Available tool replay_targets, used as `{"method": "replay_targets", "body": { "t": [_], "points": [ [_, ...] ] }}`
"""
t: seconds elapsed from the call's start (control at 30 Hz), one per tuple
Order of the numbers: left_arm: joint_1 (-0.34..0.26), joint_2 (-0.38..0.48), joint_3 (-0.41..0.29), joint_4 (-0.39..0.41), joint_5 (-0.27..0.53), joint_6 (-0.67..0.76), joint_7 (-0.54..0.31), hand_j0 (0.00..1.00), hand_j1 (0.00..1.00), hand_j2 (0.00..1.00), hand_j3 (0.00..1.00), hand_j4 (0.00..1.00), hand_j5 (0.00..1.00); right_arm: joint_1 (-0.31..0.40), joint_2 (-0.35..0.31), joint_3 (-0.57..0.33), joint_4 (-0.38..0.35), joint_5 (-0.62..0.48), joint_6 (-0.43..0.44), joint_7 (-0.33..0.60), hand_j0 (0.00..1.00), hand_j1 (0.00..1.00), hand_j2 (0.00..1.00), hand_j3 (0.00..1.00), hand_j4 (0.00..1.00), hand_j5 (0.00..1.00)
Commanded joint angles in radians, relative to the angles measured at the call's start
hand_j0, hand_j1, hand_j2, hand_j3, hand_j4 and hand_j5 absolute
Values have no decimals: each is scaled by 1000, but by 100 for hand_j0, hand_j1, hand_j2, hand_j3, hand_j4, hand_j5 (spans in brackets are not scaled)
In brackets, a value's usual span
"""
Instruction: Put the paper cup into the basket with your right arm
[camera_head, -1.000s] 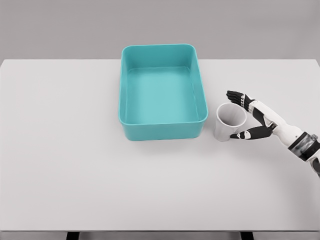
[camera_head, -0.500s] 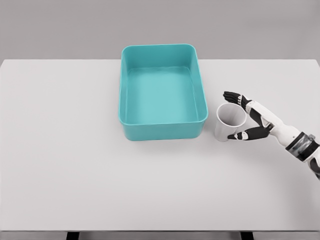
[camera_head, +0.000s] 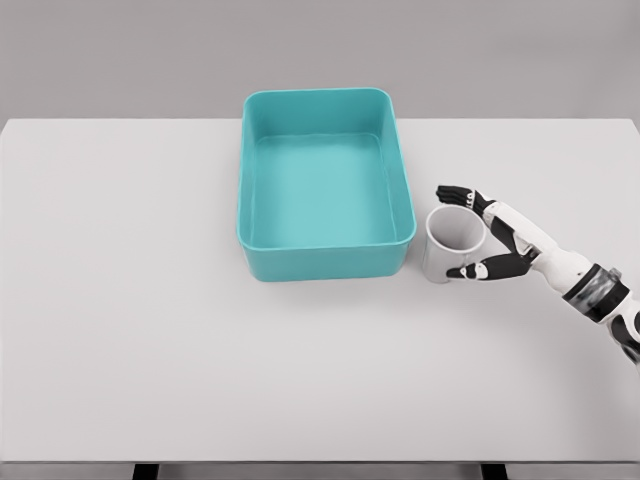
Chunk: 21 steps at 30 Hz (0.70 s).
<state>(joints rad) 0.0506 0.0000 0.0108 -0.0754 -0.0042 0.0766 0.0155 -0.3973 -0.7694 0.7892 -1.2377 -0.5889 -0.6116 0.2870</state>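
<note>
Teal basket (camera_head: 325, 262) on the white worktop (camera_head: 150, 340), its interior holding nothing. The white paper cup (camera_head: 450, 243) stands upright and open-mouthed on the worktop, just beside the basket's right front corner. The right hand (camera_head: 485, 232) cups its right side, fingers (camera_head: 455, 193) and thumb spread wide around the cup's wall.

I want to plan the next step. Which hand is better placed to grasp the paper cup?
The right hand. Its fingers and thumb are open around the paper cup, which stands upright on the table just right of the basket. The left arm is not in view.
</note>
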Motion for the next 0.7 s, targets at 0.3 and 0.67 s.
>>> {"method": "replay_targets", "body": {
  "t": [0.3, 0.67],
  "points": [
    [0, 0, 0, 0, 0, 0, 0, 100, 100, 100, 100, 100, 100, -2, -2, -1, -2, -5, 1, 0, 55, 55, 55, 55, 55, 55],
    [0, 0, 0, 0, 0, 0, 0, 100, 100, 100, 100, 100, 100, -64, -8, -4, -2, -5, 1, 0, 54, 54, 54, 54, 54, 54]
  ]
}}
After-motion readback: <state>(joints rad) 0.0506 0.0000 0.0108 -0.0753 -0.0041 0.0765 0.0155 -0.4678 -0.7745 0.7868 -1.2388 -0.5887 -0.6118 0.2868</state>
